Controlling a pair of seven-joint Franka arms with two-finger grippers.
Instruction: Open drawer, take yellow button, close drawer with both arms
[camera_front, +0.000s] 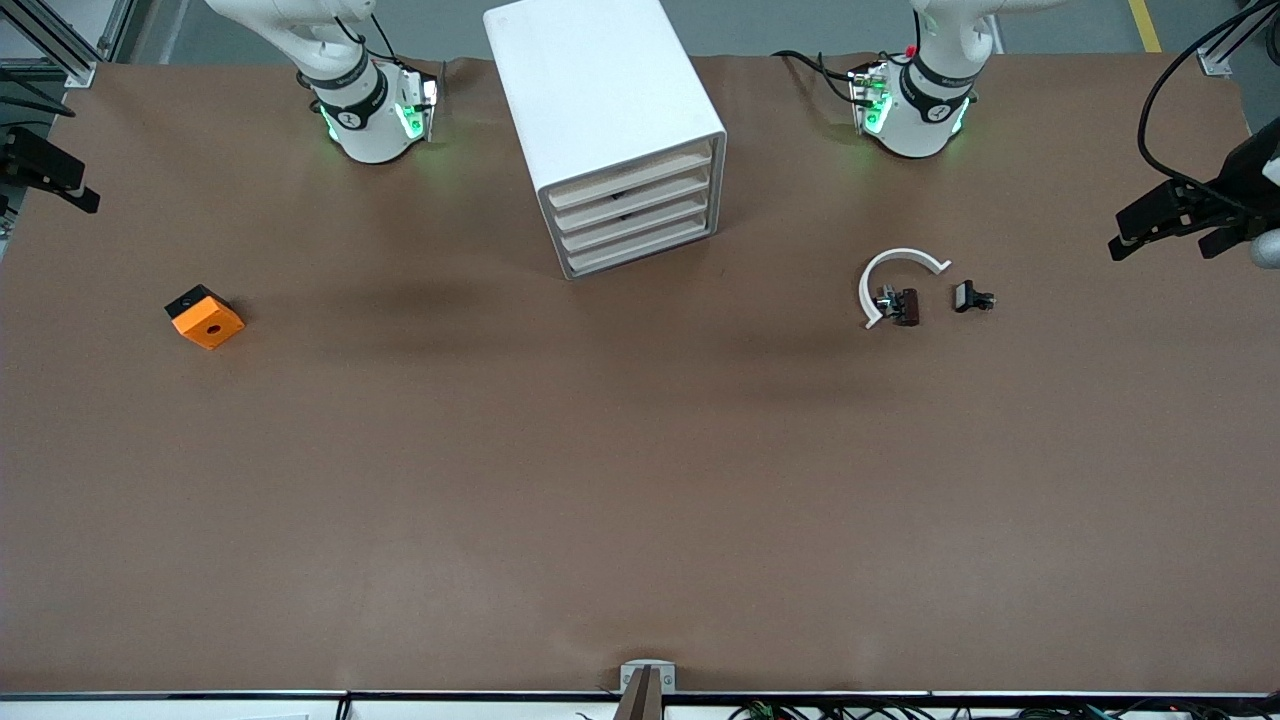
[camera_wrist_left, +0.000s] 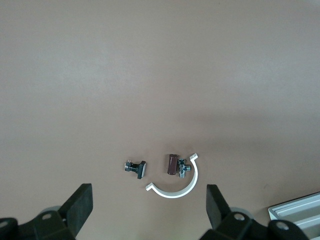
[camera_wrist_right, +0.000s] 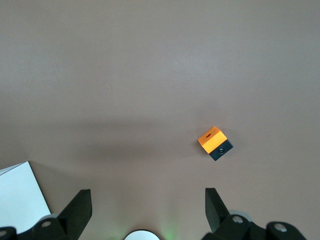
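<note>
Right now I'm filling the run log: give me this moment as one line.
drawers: all shut | button: not visible | left gripper: open, over white strip | right gripper: open, empty

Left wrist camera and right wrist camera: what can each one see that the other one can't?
Only the left wrist view shows the white curved strip, the brown piece inside its curve and the small black clip. Only the right wrist view shows the orange block. Both show brown table, a corner of the white drawer cabinet and their own open fingers, holding nothing.
</note>
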